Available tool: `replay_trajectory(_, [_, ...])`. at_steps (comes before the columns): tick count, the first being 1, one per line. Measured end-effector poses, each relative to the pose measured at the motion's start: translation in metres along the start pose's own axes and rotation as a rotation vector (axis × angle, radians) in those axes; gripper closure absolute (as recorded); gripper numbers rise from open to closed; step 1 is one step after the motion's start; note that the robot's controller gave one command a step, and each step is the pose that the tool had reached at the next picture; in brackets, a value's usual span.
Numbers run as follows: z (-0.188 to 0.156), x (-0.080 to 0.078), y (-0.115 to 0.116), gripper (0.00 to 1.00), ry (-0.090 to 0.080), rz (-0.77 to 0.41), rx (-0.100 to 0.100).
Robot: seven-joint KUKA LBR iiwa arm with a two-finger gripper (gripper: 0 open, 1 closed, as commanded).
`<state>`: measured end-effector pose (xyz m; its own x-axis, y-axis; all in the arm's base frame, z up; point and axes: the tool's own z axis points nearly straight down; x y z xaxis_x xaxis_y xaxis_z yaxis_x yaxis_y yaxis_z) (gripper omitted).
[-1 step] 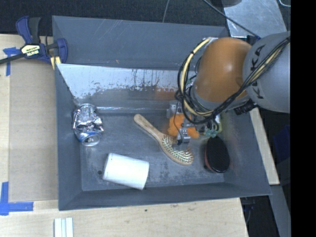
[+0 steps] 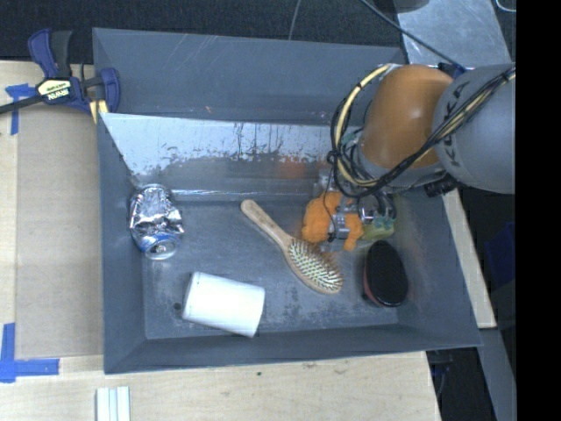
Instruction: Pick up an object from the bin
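Grey metal bin (image 2: 210, 244), seen from above, its floor thinly set with loose things. At the left is a crushed silver can (image 2: 156, 223), and near the front wall a white cup (image 2: 224, 303) lies on its side. In the centre, a wooden hairbrush (image 2: 294, 248) lies slantwise, bristles up, its head toward the right. Just beside that head, on the right part of the floor, sits an orange lump (image 2: 314, 221). My claw (image 2: 340, 226) is down over it; I cannot tell whether the claw is open or closed, as my own wrist and cables crowd that spot. Rightmost is a black oval brush (image 2: 384, 273), near the lump. To do this step well, I judge that I should centre on the lump alone, keep clear of the hairbrush head and the black brush, close firmly, and lift straight up.
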<state>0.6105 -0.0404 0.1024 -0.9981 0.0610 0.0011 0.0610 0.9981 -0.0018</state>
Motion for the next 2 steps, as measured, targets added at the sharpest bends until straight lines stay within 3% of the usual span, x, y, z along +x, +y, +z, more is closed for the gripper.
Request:
replay_trajectory(1, [-0.003,0.001,0.003,1.0,-0.001,-0.004,-0.002])
replay_trajectory(2, [-0.142,0.01,0.051,1.0,-0.012,0.06,-0.004])
